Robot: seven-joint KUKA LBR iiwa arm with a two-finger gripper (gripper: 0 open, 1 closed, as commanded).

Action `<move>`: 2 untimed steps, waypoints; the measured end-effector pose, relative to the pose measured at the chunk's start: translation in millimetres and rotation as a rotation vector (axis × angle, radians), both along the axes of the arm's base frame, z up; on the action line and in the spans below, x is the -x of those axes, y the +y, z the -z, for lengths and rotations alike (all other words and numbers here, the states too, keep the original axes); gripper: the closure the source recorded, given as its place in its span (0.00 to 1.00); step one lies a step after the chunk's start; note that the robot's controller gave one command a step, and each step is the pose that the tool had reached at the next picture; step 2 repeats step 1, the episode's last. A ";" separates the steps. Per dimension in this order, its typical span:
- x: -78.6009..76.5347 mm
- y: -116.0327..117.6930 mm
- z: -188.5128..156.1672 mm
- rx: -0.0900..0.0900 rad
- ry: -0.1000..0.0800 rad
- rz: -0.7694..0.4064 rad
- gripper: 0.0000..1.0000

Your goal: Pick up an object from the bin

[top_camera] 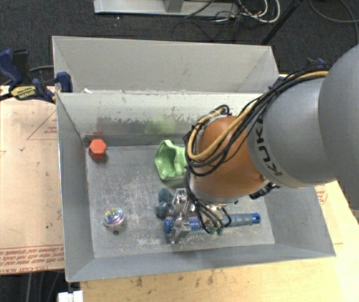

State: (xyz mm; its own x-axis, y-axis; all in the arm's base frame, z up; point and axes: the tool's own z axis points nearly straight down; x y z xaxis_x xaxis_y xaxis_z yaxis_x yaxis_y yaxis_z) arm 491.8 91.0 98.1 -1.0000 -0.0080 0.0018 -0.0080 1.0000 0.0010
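Note:
My gripper (180, 224) is down near the bin's front middle, under the orange cover, its metal parts mixed in with small things on the floor. A small dark-blue lumpy thing (165, 197) lies just to its left, touching or nearly touching it. A blue pen-like stick (245, 219) lies on the floor just right of the gripper. A crumpled light-green thing (170, 159) sits behind the gripper, partly hidden by the cover. I cannot make out anything held between the fingers.
An orange-red block (97, 148) stands in the bin's back left corner. A small shiny round thing (114, 218) lies at the front left. The arm and its cover hang over the bin's right half.

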 end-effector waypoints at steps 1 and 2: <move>-6.5 19.1 -161.7 -0.001 -0.011 -0.251 1.00; -6.5 19.1 -161.7 -0.001 -0.011 -0.251 1.00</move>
